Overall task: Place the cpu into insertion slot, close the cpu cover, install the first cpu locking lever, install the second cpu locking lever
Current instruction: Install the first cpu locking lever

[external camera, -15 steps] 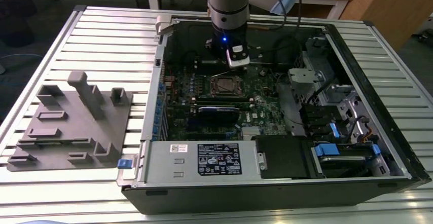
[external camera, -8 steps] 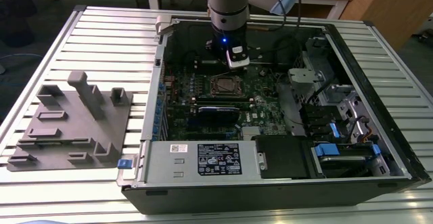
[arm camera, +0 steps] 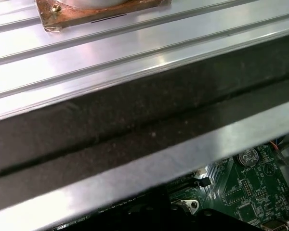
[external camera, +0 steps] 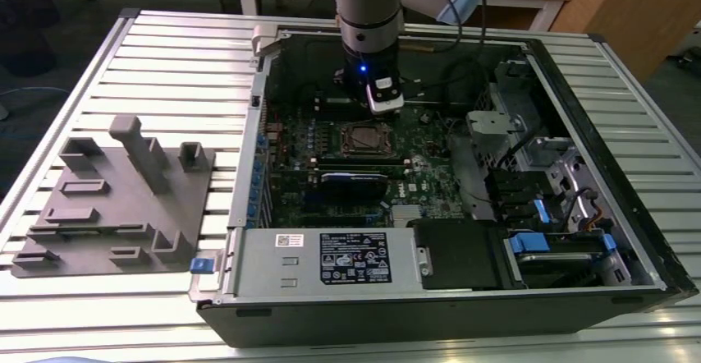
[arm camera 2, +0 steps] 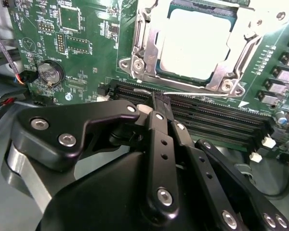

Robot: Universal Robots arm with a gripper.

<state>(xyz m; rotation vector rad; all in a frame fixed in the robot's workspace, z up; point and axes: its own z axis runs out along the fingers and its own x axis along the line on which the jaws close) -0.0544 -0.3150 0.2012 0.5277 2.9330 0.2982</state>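
We see the cpu (arm camera 2: 195,43) seated in the insertion slot (external camera: 362,139), with the cpu cover (arm camera 2: 145,45) lying flat around it. Our gripper (arm camera 2: 161,105), its tips pressed together, hangs just beside that slot's edge, above the long black memory slots (arm camera 2: 216,118) inside the open computer case (external camera: 438,322).

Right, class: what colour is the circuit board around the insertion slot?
Green, with fine pale markings; the circuit board shows best in the second wrist view.

cpu (arm camera 2: 192,43) in insertion slot (arm camera 2: 140,36); gripper (arm camera 2: 160,98) just beside insertion slot
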